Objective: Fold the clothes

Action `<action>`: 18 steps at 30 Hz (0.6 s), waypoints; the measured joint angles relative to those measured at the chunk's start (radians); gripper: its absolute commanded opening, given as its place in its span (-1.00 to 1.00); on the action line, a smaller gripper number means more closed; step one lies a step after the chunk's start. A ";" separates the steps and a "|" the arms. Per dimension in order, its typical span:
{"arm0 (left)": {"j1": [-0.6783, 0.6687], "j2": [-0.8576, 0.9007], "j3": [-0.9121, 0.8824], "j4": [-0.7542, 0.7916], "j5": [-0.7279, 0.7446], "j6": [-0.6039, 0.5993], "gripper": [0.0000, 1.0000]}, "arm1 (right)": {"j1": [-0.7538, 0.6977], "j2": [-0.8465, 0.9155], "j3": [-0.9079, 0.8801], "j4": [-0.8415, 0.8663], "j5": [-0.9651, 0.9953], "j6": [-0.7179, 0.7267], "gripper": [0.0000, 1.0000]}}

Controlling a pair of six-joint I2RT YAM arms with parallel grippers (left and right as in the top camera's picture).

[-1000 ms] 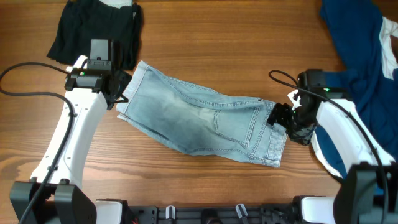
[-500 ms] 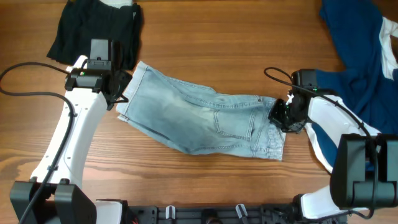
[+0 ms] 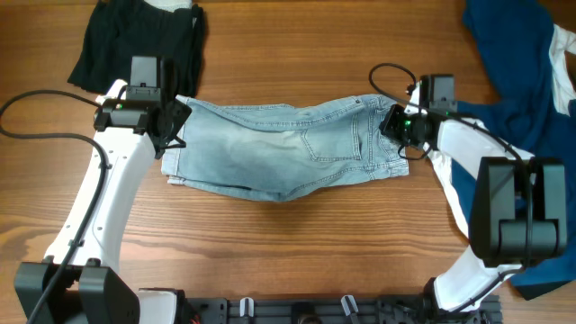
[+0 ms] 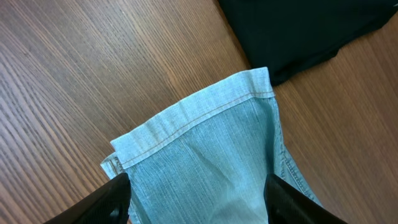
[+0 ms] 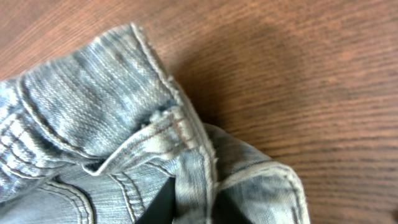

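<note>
The denim shorts (image 3: 279, 148) lie flat on the table (image 3: 297, 261), stretched lengthwise between the two grippers, pale side up, with a stitched pocket and seams showing nearer the right gripper.

Right gripper (image 3: 397, 125): positioned at the waistband end of the shorts. In the right wrist view, both dark fingers (image 5: 160, 202) are pressed together on a raised fold of stitched denim, so the waistband edge is pinched. The rest of the waistband bunches just ahead of the fingertips, and bare wood lies beyond it.

Left gripper (image 4: 199, 205): positioned at the leg-hem end of the shorts. Its jaws are spread wide, both fingers well above the leg panel, and the denim lies below them without being clamped. The hem's double stitch line lies just ahead of the fingertips.

The black garment (image 3: 135, 40) lies ahead of the left gripper, toward the far table edge. Its nearest edge sits just beside the hem corner; contact cannot be confirmed.

The navy garments (image 3: 522, 63) lie on the outer side of the right gripper, behind and partly under the right arm, well apart from the shorts
</note>
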 measured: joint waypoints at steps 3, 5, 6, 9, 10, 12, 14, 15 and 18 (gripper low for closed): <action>0.000 0.000 0.000 0.000 0.000 0.000 0.18 | -0.002 0.006 0.105 -0.191 0.062 -0.056 -0.21; 0.000 0.003 0.000 0.000 0.002 -0.001 -0.07 | -0.005 0.005 0.154 -0.275 0.076 -0.086 -0.14; 0.000 0.006 -0.001 0.000 0.002 -0.001 -0.20 | -0.006 0.005 0.184 -0.311 0.074 -0.102 -0.13; 0.000 0.027 -0.001 0.000 0.011 0.001 -0.80 | -0.006 -0.008 0.262 -0.358 0.042 -0.143 -0.16; 0.000 0.035 -0.001 0.000 0.014 0.000 -0.90 | -0.004 -0.017 0.272 -0.362 0.025 -0.150 -0.17; 0.000 0.061 -0.001 0.002 0.025 -0.004 -0.92 | 0.012 -0.039 0.284 -0.371 -0.029 -0.163 -0.17; -0.004 0.100 -0.001 0.003 0.046 0.000 -0.92 | 0.041 -0.044 0.287 -0.379 -0.060 -0.169 -0.17; -0.006 0.116 -0.001 0.003 0.053 0.000 -0.92 | 0.057 -0.044 0.287 -0.382 -0.069 -0.170 -0.17; -0.019 0.176 -0.001 0.003 0.074 0.000 -0.92 | 0.122 -0.044 0.287 -0.388 -0.092 -0.172 -0.24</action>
